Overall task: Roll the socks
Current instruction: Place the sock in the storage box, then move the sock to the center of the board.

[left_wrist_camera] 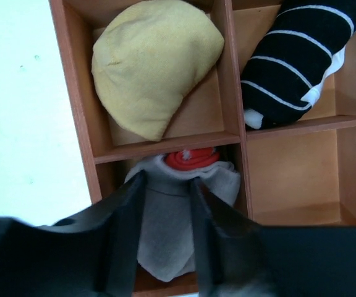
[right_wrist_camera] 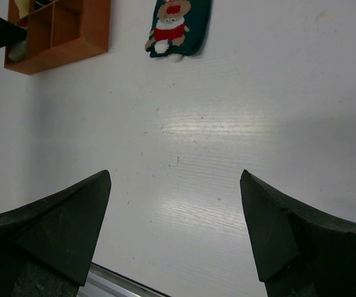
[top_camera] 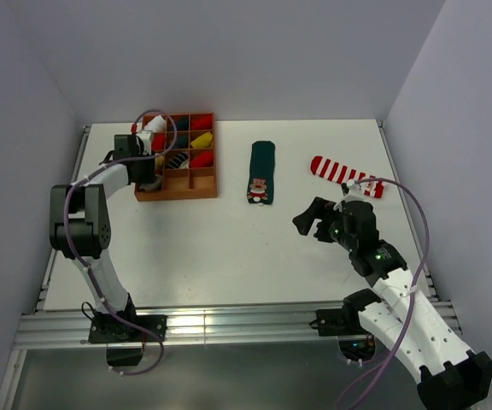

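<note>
Among many socks, you have one beige sock (left_wrist_camera: 164,247) bundled in an edge compartment of the single wooden tray (top_camera: 203,190). Your left gripper (left_wrist_camera: 165,185) straddles it; whether it pinches cannot be told. Two lie flat, apart, on the table (top_camera: 229,256): the dark green sock (top_camera: 260,172) and the striped sock (top_camera: 345,174). Your right gripper (right_wrist_camera: 175,179) hangs wide open.

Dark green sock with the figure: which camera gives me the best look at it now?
Top external: the dark green sock lies whole and flat between the wooden box and the striped sock. Right wrist catches only the sock's figure end, cropped at the top edge. Left wrist does not show it.
</note>
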Available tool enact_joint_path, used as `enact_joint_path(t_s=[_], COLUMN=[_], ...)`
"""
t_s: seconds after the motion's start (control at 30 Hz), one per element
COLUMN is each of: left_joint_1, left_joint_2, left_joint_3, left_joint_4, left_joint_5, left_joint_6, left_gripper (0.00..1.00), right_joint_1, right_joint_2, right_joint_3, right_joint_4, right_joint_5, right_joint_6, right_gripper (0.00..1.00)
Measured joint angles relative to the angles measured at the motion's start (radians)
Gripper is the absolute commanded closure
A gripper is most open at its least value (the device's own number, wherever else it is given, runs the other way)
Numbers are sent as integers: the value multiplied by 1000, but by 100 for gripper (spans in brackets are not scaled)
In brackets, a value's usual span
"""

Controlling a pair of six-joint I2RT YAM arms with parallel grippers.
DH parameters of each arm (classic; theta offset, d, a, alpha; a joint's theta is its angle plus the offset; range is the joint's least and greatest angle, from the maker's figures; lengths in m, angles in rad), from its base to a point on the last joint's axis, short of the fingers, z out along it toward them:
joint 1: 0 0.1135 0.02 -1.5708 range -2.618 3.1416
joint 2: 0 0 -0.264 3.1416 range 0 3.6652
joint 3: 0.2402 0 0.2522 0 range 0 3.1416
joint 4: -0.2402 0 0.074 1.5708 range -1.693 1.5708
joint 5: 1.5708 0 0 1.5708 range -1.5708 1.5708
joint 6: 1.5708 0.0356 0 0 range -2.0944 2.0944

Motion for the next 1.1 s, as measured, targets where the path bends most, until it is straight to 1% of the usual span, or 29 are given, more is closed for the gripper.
enact_joint_path(t_s=[0.13, 0.23, 0.4, 0.43, 0.53, 0.6, 0.63, 0.7, 0.73, 0.8, 0.97, 1.1], left_joint_1=[2, 2, 2, 2, 1, 0, 0, 0, 0, 0, -5, -58], left_joint_2=[-31, -91, -287, -333, -523, -650, -702, -814, -866, -945, -1072, -1108], left_joint_3=[0, 0, 0, 0, -9, -28, -39, -70, -90, -136, -267, -349], left_joint_4=[-32, -79, -127, -135, -138, -135, -134, -135, -136, -144, -190, -209], left_joint_5=[-6, -6, -9, -13, -34, -63, -77, -113, -133, -166, -217, -241], left_joint_6=[-4, -36, -124, -140, -209, -242, -258, -285, -303, -331, -395, -419], left_gripper=[50, 47, 38, 34, 25, 23, 17, 10, 4, 1, 0, 1], right_joint_1=[0, 0, 0, 0, 6, 19, 26, 42, 48, 58, 82, 113], right_joint_2=[0, 15, 137, 167, 283, 364, 404, 488, 536, 637, 900, 1084], right_joint_3=[-8, -7, 39, 53, 116, 177, 206, 271, 304, 381, 565, 671], right_joint_4=[24, 50, 81, 85, 98, 103, 105, 115, 120, 125, 123, 96], right_joint_5=[-8, -8, -7, -5, 12, 33, 44, 70, 82, 100, 159, 205], right_joint_6=[-5, -13, -27, -30, -44, -56, -63, -74, -82, -99, -153, -203], right_gripper=[8, 11, 16, 17, 19, 20, 21, 23, 26, 29, 37, 45])
